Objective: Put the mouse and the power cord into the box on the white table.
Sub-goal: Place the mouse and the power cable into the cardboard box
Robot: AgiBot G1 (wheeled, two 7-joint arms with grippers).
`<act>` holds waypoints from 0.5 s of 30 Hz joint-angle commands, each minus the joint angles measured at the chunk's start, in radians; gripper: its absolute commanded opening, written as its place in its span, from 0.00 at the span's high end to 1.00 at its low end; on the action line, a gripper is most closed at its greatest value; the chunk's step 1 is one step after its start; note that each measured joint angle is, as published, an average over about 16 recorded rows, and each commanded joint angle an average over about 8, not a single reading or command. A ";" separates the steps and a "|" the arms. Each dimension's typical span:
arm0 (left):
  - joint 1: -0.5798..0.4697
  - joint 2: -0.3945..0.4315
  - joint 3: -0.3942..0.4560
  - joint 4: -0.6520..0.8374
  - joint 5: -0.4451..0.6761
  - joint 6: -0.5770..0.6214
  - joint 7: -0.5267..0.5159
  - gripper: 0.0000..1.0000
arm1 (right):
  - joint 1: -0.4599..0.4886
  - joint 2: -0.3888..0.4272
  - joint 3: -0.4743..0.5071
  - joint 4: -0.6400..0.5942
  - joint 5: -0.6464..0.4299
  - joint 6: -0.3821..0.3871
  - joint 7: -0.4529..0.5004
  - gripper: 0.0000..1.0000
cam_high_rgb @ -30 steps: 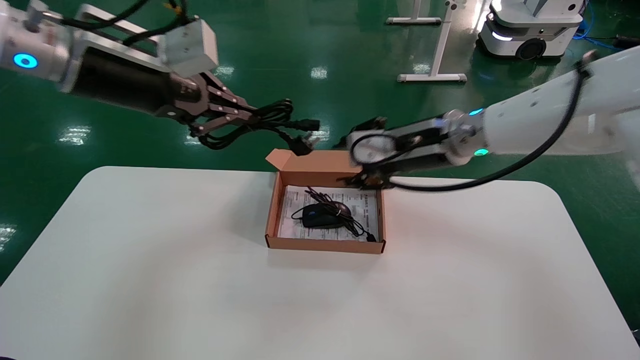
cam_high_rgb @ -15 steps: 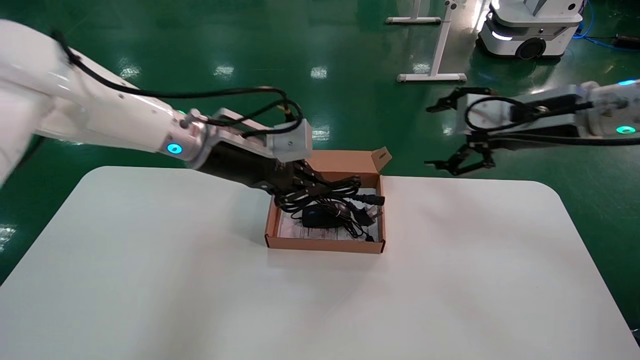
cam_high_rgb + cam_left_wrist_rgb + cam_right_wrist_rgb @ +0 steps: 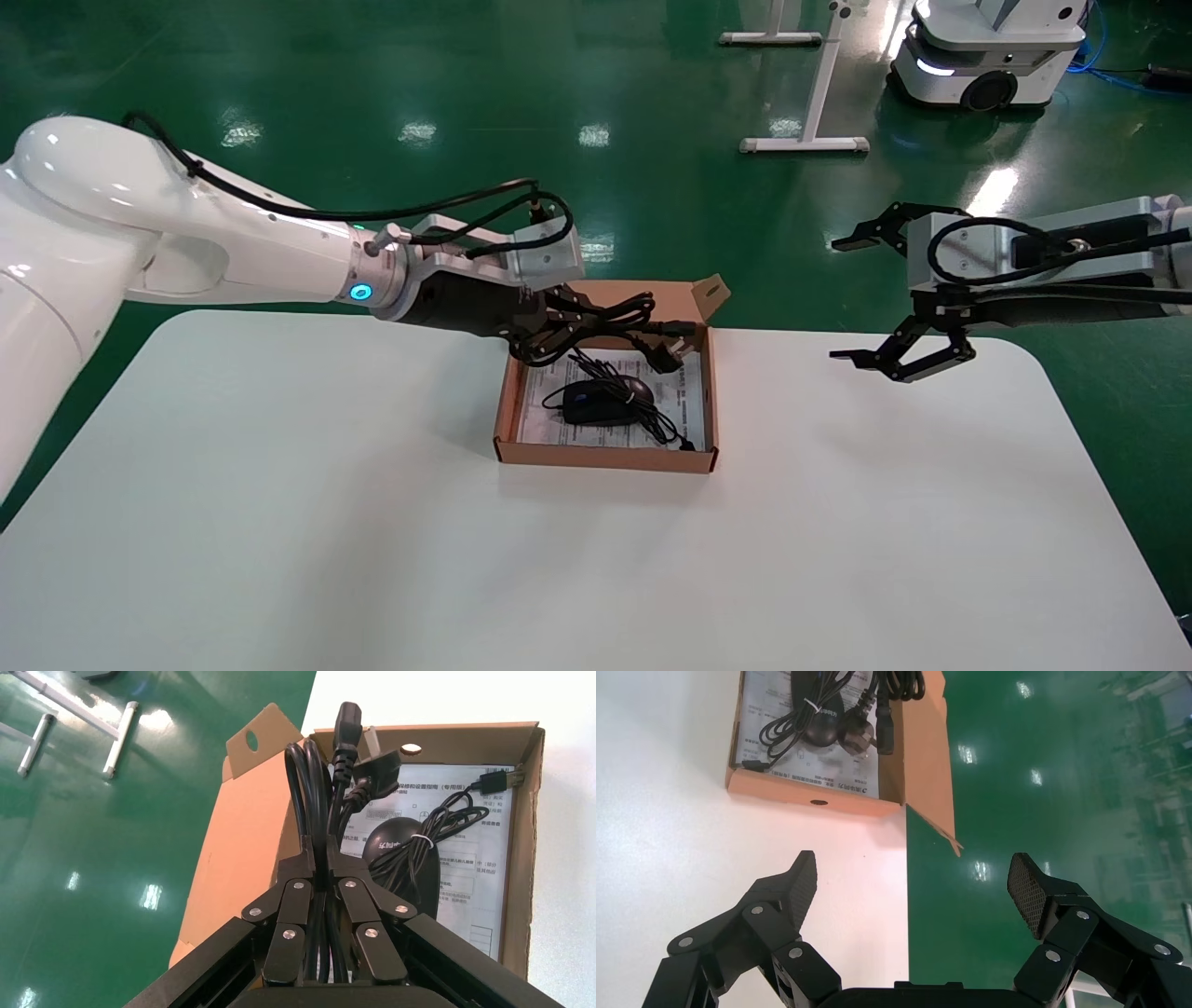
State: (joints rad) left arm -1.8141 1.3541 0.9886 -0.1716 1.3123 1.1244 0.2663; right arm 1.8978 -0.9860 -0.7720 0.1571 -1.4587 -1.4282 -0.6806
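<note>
1. Cardboard box (image 3: 605, 455) sits on the white counter (image 3: 279, 522), lid flap open at its far side.
2. Inside the box lies the mouse (image 3: 601, 403).
3. Over the box's far edge, the left pincer (image 3: 559, 328) pinches the power cord (image 3: 615, 321).
4. Right of the box, the right pincer (image 3: 861, 298) hangs spread, holding nothing.

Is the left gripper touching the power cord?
Touching. The left wrist view shows the left gripper with its fingers clamped against the power cord, held over the box.
</note>
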 commanded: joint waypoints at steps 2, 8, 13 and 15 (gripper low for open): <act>0.007 0.002 0.000 -0.002 -0.003 -0.020 -0.001 0.00 | -0.004 0.009 0.005 0.005 0.009 -0.011 0.008 0.00; 0.011 -0.007 -0.006 -0.014 -0.008 -0.010 -0.005 0.00 | -0.005 0.005 0.005 0.006 0.009 -0.007 0.007 0.00; 0.049 -0.044 -0.042 -0.069 -0.038 0.009 -0.028 0.00 | -0.037 0.019 0.023 0.048 0.036 -0.009 0.040 0.00; 0.072 -0.068 -0.064 -0.104 -0.056 0.021 -0.042 0.00 | -0.061 0.029 0.037 0.081 0.057 -0.010 0.065 0.00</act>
State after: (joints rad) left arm -1.7392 1.2833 0.9214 -0.2805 1.2538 1.1473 0.2221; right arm 1.8311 -0.9537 -0.7310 0.2466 -1.3963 -1.4392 -0.6089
